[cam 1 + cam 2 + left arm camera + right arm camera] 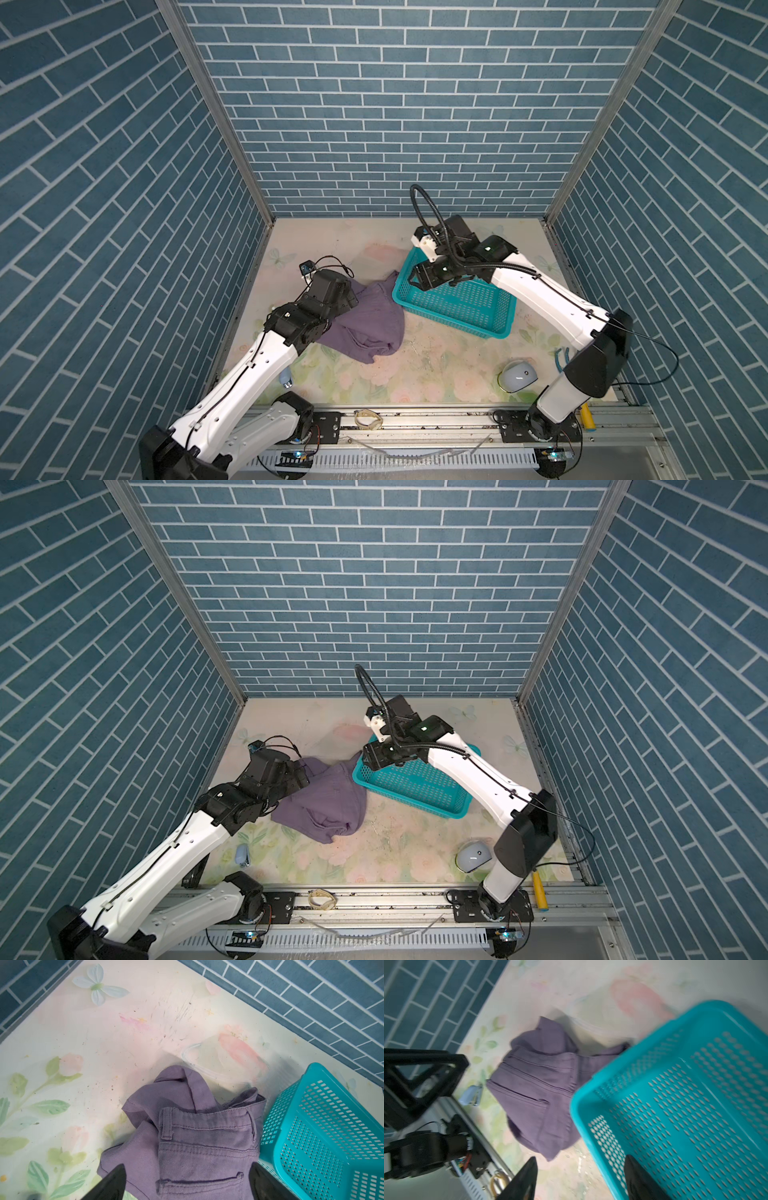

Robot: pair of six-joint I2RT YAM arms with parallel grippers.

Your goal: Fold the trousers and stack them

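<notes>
trousers (368, 328) partly behind left arm (266, 368)

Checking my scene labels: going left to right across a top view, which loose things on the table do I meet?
Blue stapler → trousers → basket → pale dome.

A teal perforated plastic basket (455, 311) sits on a pale floral tabletop (419, 374), enclosed by blue brick-patterned walls (374, 104). Near the front edge lie a pale domed gadget (517, 376) and a small light-blue stapler (242, 856). A tan rubber band (368, 417) rests on the metal rail (432, 424).
</notes>
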